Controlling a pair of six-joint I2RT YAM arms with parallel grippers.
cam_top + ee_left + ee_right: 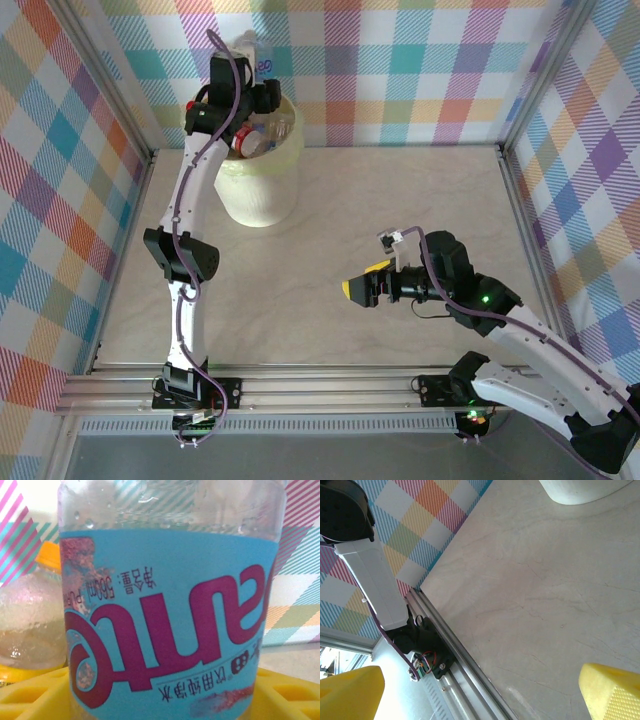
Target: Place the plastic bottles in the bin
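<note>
Left arm (190, 190) runs from its base at the near left up to the far left, elbow partway along, wrist bent over at the end of the reach. Left gripper (250, 72) grips a blue-labelled bottle (165, 605), with yellow fingers (30, 695) on either side of it. Right arm (540, 345) comes from the near right toward mid-scene, forearm roughly level and pointing left. Right gripper (356, 288) hovers with jaws spread wide, yellow fingertips (610, 690) well apart.

Top looks down, left wrist close-up, right wrist low, shares bin (258, 195)
</note>
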